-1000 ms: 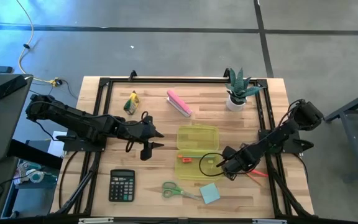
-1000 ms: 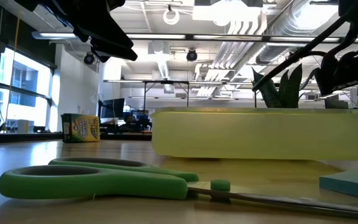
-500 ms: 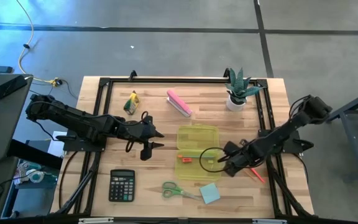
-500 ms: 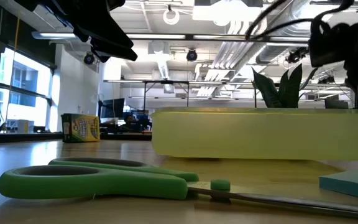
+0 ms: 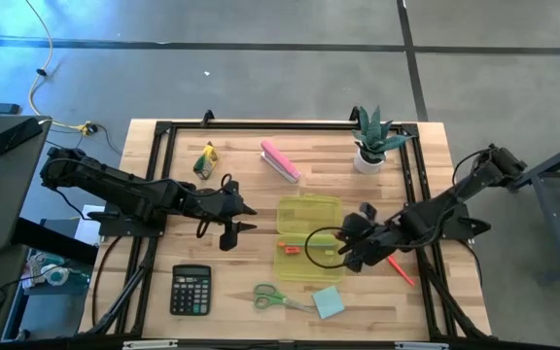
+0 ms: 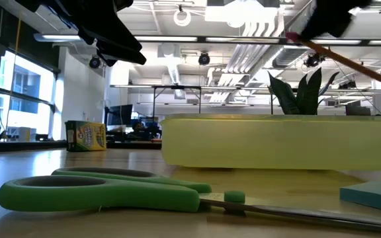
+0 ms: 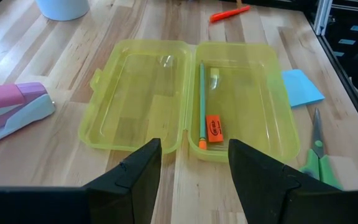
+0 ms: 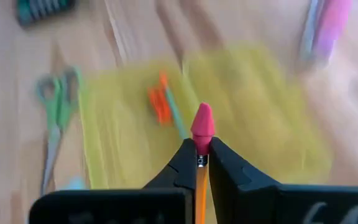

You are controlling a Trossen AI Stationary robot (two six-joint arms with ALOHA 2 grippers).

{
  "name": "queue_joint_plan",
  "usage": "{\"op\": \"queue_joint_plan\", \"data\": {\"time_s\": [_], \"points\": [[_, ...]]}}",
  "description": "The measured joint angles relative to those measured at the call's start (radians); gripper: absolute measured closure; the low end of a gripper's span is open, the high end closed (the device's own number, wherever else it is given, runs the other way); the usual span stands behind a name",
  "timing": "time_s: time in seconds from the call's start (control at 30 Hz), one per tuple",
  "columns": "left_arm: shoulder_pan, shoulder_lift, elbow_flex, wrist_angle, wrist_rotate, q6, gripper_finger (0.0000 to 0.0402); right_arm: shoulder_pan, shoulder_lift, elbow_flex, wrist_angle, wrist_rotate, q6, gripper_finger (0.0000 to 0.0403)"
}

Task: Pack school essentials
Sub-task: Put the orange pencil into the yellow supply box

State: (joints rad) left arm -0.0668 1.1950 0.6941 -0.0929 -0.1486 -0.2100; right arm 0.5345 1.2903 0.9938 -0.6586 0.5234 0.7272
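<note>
My right gripper [image 5: 350,251] hangs over the right edge of the open yellow pencil case [image 5: 309,238], shut on a thin orange pencil with a pink eraser cap [image 8: 202,124]. In the low view the pencil [image 6: 349,61] slants down from the gripper. The case [image 7: 191,99] holds a green pencil [image 7: 201,99] and a tiny orange piece [image 7: 214,129]. My left gripper [image 5: 229,222] is open and empty, left of the case. Green-handled scissors [image 5: 280,298] and a light blue note pad [image 5: 328,302] lie flat near the front edge. An orange-red pen [image 5: 400,270] lies right of the case. My right gripper pinches the pencil's shaft [image 8: 201,163] between its two fingers, just below the pink eraser cap, which sticks out past the fingertips. The pencil runs along the fingers. It is lifted clear of the table, and its long end [image 6: 376,74] slants down behind the gripper.
A black calculator [image 5: 191,290] lies front left. A pink oblong block [image 5: 281,161], a crayon box [image 5: 205,160] and a potted plant [image 5: 372,141] stand along the far side. Black frame rails [image 5: 418,194] run along the table's sides.
My right gripper has risen from the table by the orange-red pen and gone toward the table's left, over the case, carrying the pencil clear of the table. The orange-red pen on the table has turned from nearly crosswise to slanting. My left gripper has kept still.
</note>
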Motion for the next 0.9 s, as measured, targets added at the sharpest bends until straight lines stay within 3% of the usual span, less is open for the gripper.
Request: {"op": "queue_joint_plan", "data": {"time_s": [0.13,0.3,0.7,0.9], "points": [[0.0,0.0,0.0,0.0,0.0,0.0,0.0227,-0.035,0.0,0.019,0.213,0.071,-0.181,0.0396],[0.0,0.0,0.0,0.0,0.0,0.002,0.0227,-0.101,0.009,-0.014,0.449,-0.024,-0.301,0.0396],[0.0,0.0,0.0,-0.026,-0.001,0.001,0.0227,-0.182,0.193,-0.023,0.505,-0.208,-0.169,0.0395],[0.0,0.0,0.0,-0.024,0.0,0.0,0.0227,-0.183,0.257,-0.023,0.507,-0.234,-0.132,0.0394]]}}
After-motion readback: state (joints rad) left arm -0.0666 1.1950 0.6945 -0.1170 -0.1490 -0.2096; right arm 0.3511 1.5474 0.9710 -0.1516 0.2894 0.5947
